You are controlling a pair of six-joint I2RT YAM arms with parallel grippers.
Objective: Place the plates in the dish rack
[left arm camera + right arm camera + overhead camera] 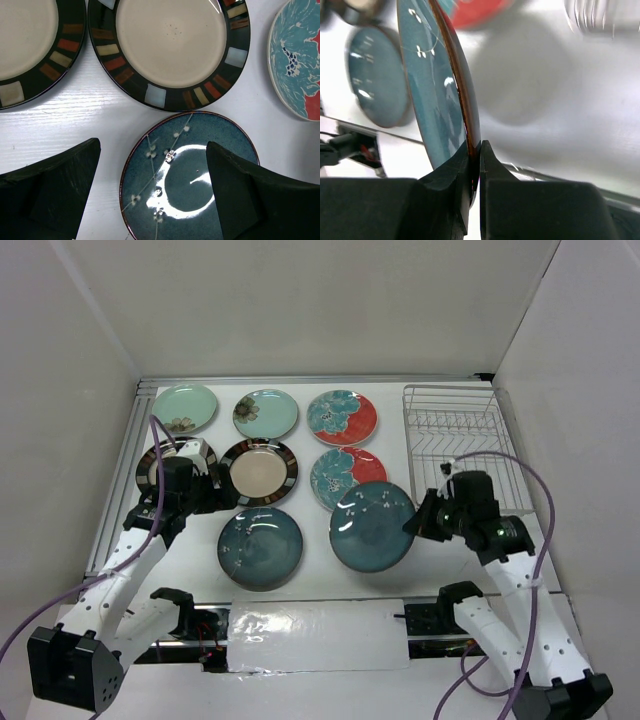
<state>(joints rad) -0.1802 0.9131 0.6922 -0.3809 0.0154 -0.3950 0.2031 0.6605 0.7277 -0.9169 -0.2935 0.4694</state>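
Note:
My right gripper (414, 523) (479, 147) is shut on the rim of a dark teal plate (372, 526) (430, 90) and holds it tilted off the table, left of the empty silver dish rack (460, 440). My left gripper (222, 498) (152, 150) is open and hovers over the upper left edge of the other dark teal plate (260, 547) (190, 185). Two cream striped-rim plates (259, 472) (176, 465), two mint green plates (184, 408) (266, 413) and two red-orange flowered plates (342, 417) (347, 478) lie flat on the table.
White walls enclose the table on the left, back and right. A metal rail and a shiny taped strip (320, 635) run along the near edge between the arm bases. The rack stands in the back right corner, right behind my right wrist.

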